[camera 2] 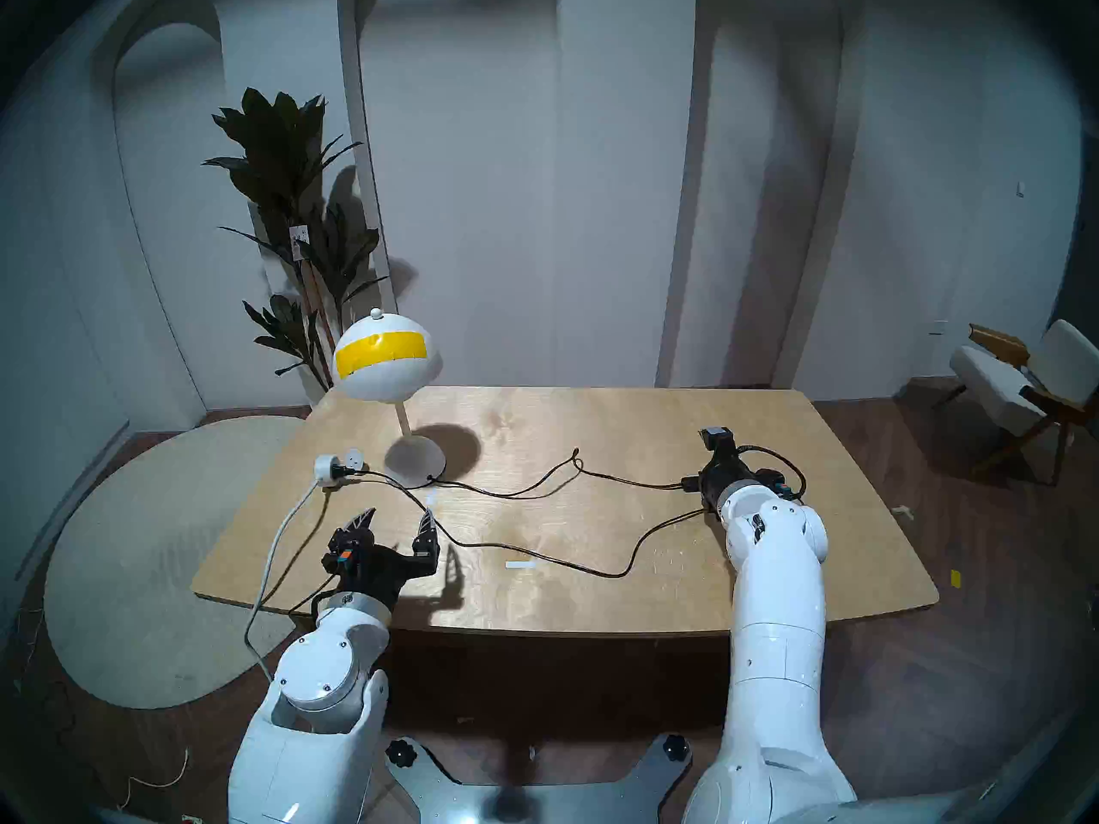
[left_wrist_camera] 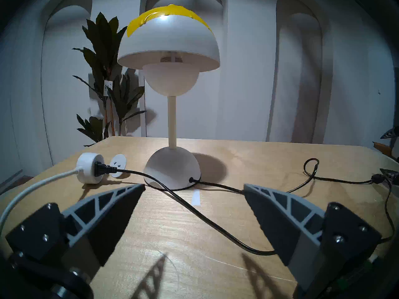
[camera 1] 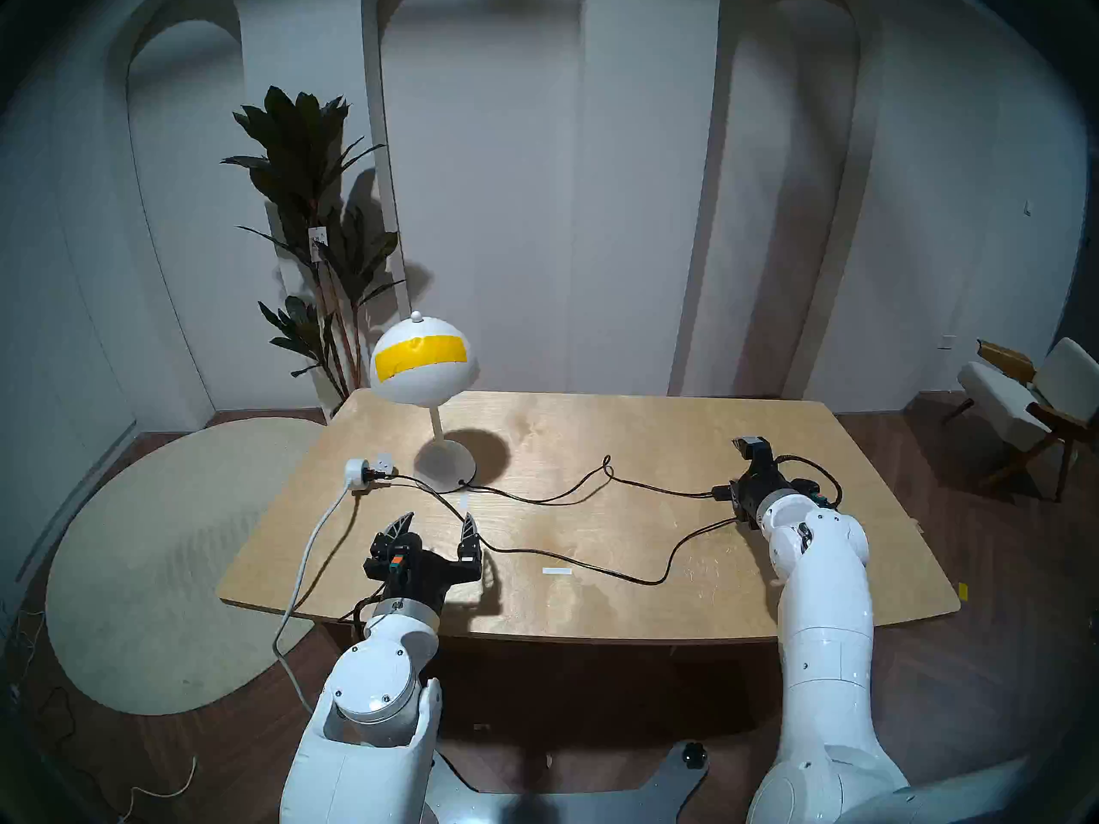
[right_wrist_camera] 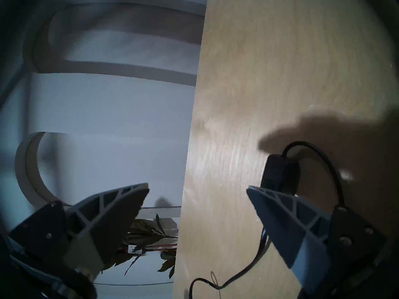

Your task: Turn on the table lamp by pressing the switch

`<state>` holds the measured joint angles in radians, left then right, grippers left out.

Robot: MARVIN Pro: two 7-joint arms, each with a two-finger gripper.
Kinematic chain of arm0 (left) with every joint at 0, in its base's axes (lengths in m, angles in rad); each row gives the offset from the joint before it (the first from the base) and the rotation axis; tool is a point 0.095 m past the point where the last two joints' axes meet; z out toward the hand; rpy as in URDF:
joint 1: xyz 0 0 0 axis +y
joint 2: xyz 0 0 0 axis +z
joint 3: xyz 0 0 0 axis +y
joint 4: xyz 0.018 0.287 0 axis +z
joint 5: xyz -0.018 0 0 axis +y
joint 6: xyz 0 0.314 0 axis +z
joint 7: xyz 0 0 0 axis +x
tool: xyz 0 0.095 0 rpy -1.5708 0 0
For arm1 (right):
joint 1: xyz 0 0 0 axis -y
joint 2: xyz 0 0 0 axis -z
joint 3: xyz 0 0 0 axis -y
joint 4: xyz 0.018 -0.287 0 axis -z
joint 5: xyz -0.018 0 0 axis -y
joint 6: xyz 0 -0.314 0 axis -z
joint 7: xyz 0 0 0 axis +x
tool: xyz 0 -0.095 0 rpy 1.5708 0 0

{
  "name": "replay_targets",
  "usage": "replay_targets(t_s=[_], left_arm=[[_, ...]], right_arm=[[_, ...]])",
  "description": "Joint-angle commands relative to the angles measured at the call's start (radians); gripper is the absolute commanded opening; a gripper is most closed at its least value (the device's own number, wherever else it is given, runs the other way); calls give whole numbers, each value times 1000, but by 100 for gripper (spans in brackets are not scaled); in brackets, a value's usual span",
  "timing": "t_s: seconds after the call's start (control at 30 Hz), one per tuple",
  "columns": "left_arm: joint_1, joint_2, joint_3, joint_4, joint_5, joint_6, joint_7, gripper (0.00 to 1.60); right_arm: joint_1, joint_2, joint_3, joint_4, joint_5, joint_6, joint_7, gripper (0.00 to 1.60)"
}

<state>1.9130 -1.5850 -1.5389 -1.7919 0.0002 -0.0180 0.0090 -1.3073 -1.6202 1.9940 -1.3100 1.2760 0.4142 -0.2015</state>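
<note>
Standing upright toward the far left of the bench point(camera 1: 594, 597), the table lamp point(camera 1: 423, 362) is showing its white dome shade with the yellow tape rectangle point(camera 1: 420, 353) facing me; I am not seeing any glow from it. Its black cord point(camera 1: 553, 496) is leaving the rounded base, looping across the wood toward my right arm, then curving back along the near side to a plug in the white round socket point(camera 1: 357, 471) just left of the base. A white cable point(camera 1: 309, 561) is running from that socket off the near-left edge.

My left end effector point(camera 1: 439, 522) is hovering low over the near-left part of the bench, fingers spread wide and gripping nothing, with the cord passing beneath its right finger. My right end effector point(right_wrist_camera: 197, 191) is reaching over the right side, turned on its side, fingers wide apart. A black inline switch point(right_wrist_camera: 280, 175) on the cord is lying just beyond the lower finger; I think they are touching, but the blur is leaving me unsure.

A potted plant point(camera 1: 309, 210) is standing behind the lamp, and a chair point(camera 1: 1035, 400) is sitting far right.
</note>
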Motion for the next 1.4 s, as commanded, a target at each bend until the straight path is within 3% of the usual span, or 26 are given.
replay_targets(t_s=[0.0,0.4,1.13,1.37], left_arm=[[-5,0,-1,-21,-1,-4,-1,160],[-5,0,-1,-21,-1,-4,-1,160],[-6,0,-1,-20,0,-4,-1,160],[-5,0,-1,-21,-1,-4,-1,160]], right_arm=[[47,16,-7,2,-2,-4,14,160],[65,20,11,15,9,-8,-81,160],[102,26,-35,-23,21,18,-100,160],[113,25,-47,28,28,25,-105,160]])
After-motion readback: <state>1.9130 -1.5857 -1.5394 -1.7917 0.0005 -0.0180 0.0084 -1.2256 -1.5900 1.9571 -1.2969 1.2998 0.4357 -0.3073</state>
